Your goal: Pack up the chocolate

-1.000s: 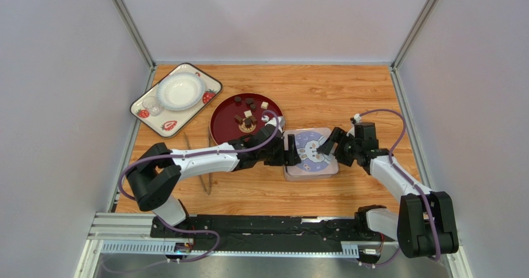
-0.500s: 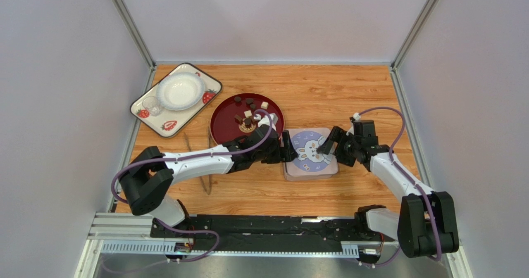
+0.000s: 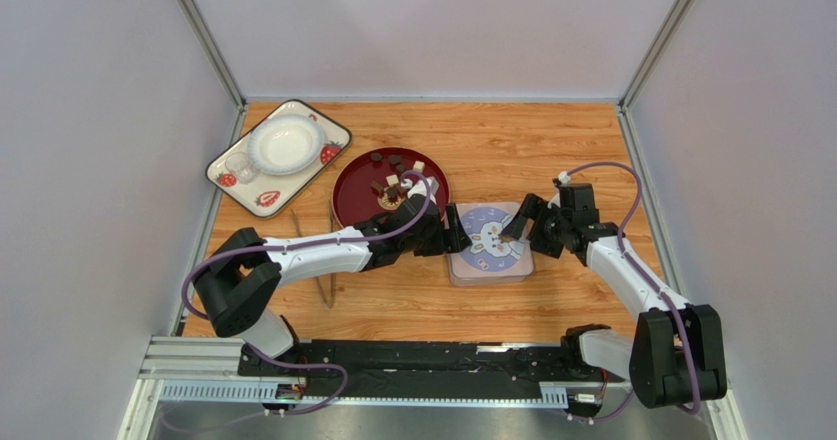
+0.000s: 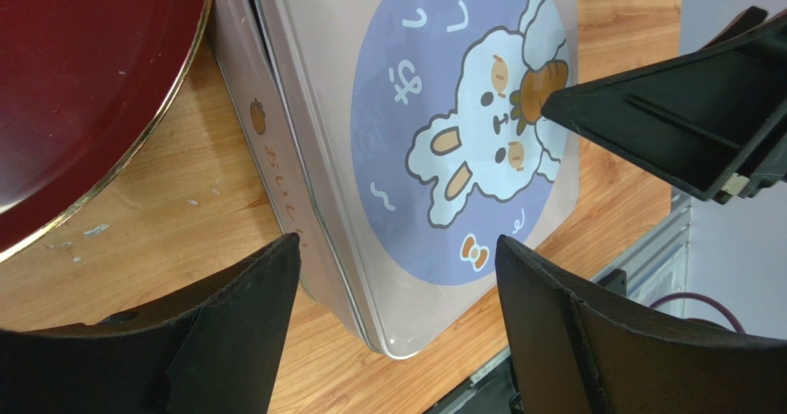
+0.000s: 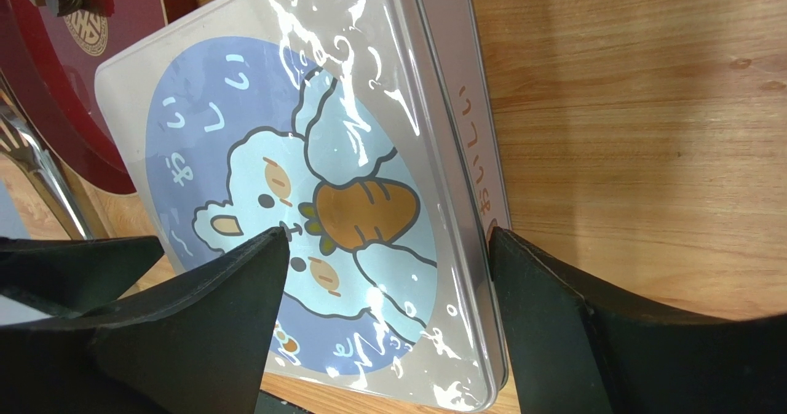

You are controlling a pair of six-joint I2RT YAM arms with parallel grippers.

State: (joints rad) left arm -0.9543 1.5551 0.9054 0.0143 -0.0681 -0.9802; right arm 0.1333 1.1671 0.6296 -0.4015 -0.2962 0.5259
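The chocolate (image 3: 391, 193) lies as several small dark and cream pieces on a round dark-red plate (image 3: 354, 200). To the plate's right stands the square grey tin (image 3: 489, 242), closed by a lid with a rabbit and carrot picture. My left gripper (image 3: 454, 232) is open and empty at the tin's left edge; in the left wrist view the left gripper (image 4: 397, 257) frames the tin's corner (image 4: 406, 340). My right gripper (image 3: 518, 227) is open and empty at the tin's right side; in the right wrist view the right gripper (image 5: 388, 234) straddles the lid (image 5: 305, 202).
A strawberry-print tray (image 3: 265, 200) at the back left holds a white bowl (image 3: 285, 144) and a small glass cup (image 3: 242, 167). Metal tongs (image 3: 324, 273) lie on the wood under my left arm. Grey walls close in both sides.
My left gripper has shifted slightly at the tin's left edge. My right gripper has risen slightly. The tin stays closed.
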